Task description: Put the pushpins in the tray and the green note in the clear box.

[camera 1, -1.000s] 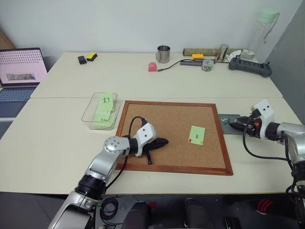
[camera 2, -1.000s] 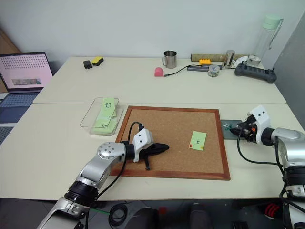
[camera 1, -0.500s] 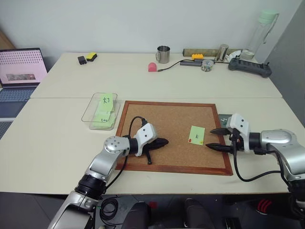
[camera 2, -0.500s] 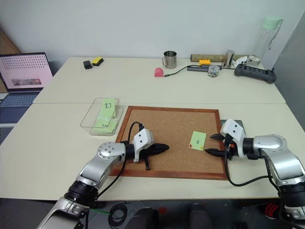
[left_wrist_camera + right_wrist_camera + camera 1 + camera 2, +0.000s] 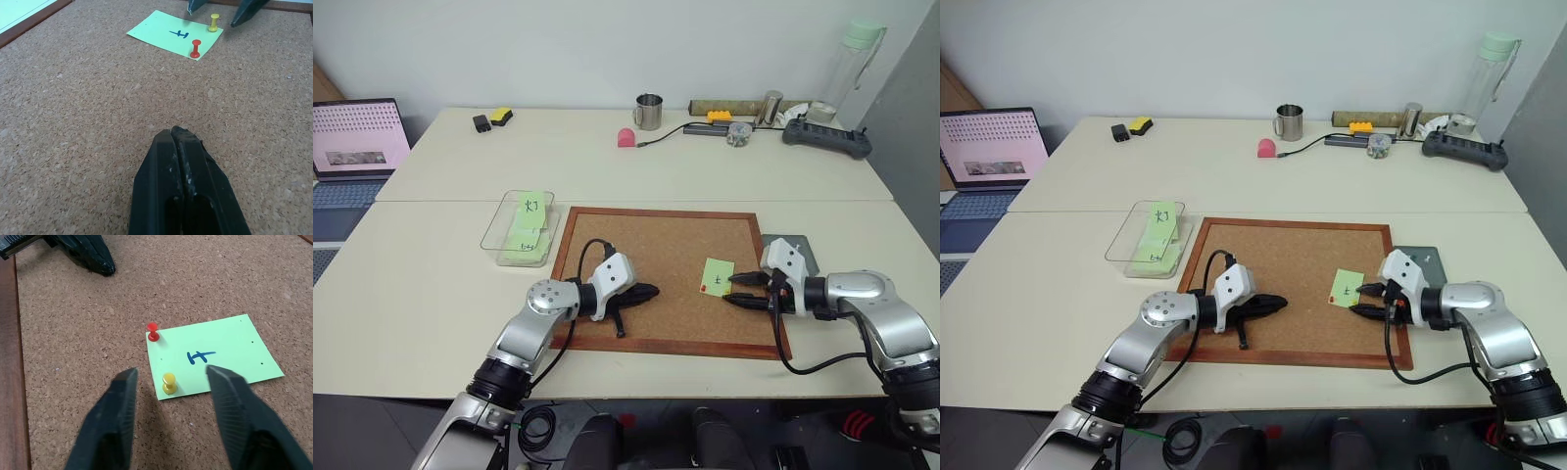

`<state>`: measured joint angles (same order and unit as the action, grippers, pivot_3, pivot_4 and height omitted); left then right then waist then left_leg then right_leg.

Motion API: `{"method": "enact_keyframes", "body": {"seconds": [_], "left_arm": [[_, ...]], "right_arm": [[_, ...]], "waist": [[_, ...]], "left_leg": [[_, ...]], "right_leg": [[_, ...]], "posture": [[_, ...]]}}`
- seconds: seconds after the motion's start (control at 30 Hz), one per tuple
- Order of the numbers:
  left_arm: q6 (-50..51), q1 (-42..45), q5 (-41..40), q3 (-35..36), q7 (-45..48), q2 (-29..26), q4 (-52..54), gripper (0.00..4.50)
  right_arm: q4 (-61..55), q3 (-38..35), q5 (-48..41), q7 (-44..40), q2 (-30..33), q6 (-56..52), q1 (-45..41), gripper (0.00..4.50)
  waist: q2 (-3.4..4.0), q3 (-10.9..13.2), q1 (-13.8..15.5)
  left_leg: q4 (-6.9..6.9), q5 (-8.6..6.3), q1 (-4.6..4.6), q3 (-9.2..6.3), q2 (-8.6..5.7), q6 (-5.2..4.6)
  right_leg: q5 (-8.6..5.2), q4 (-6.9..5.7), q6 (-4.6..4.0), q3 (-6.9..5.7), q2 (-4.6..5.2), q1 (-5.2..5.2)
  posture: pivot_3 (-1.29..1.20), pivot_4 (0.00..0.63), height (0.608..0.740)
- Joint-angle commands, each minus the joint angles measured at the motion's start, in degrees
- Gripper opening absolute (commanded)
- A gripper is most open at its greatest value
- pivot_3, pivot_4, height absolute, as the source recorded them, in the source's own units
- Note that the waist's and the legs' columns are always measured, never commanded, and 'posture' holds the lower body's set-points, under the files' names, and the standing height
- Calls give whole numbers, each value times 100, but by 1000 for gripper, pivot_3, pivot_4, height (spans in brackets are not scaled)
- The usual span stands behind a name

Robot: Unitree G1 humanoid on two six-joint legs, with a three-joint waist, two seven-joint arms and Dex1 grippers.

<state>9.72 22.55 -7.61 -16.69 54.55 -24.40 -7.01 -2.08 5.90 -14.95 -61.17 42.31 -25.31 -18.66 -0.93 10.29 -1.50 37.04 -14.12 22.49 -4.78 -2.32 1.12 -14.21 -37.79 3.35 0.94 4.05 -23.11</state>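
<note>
A big cork board [image 5: 646,259] with a wood frame lies on the worktop [image 5: 421,284], near its front edge. The green note [image 5: 716,275] lies flat on the board, close to the board's right edge. It has a small dark mark like a plus on it. Two pushpins stick in the note along one edge. The red pushpin [image 5: 153,331] is at one corner, and the yellow pushpin [image 5: 169,382] is at the next corner.

The right gripper [image 5: 728,288] is just beside the note, low over the board's right edge. Its two black fingers [image 5: 111,431] stand apart with nothing between them. The yellow pushpin sits just in front of the gap.

The left gripper [image 5: 652,291] rests over the board near its left front part, well apart from the note. It is closed tight and holds nothing.

The tray [image 5: 793,243] is small, dark and grey. It lies on the worktop just past the board's right edge, behind the right gripper. I cannot tell what is in it.

The clear box [image 5: 505,233] lies on the worktop just beside the board's back left corner. Other green notes [image 5: 530,227] with writing lie inside it.
</note>
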Motion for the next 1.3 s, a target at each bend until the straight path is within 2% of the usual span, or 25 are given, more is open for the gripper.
{"method": "enact_keyframes", "body": {"seconds": [0.03, 0.23, 0.47, 0.63, 1.03, 1.3], "left_arm": [[130, -157, 142, -156, 65, -46, -48, 0], [134, -159, 146, -146, 65, -64, -45, 0], [118, -168, 157, -141, 64, -78, -73, 0], [119, -193, 165, -136, 57, -93, -67, 0], [115, -240, 181, -135, 76, -144, -60, 0], [92, -251, 191, -122, 60, -162, -73, 0]], "right_arm": [[43, 13, 31, -38, -45, 187, -126, 1240], [67, 22, 29, -96, -30, 236, -89, 69], [-207, -177, -321, -211, -17, -27, 19, 69], [-295, -562, -829, -56, -109, -582, 63, 69], [-450, -1007, -1382, 285, -142, -1200, 35, 69], [175, -1596, -1213, 878, 60, -1164, -151, 69]], "waist": [[0, 0, 0], [0, 0, -1], [0, 0, 0], [0, 0, 1], [1, -1, -1], [1, -1, -3]], "left_leg": [[0, 0, 0, 0, 0, 0], [0, 0, -1, -1, 0, 0], [0, 0, 0, -1, 0, 0], [-1, 0, 1, -3, 0, 0], [-1, 0, 0, -4, 1, 0], [-1, 0, -1, -1, 0, 0]], "right_leg": [[0, -1, 0, 0, 0, 0], [0, -1, 0, 1, 0, 0], [0, -1, 0, 0, 0, 0], [0, 0, 0, 0, 0, 0], [0, -1, 0, 1, 0, 0], [0, -1, 0, 3, 0, 0]], "posture": [[0, 150, 740], [0, 150, 740], [0, 150, 740], [0, 150, 740], [0, 150, 740], [0, 150, 740]]}}
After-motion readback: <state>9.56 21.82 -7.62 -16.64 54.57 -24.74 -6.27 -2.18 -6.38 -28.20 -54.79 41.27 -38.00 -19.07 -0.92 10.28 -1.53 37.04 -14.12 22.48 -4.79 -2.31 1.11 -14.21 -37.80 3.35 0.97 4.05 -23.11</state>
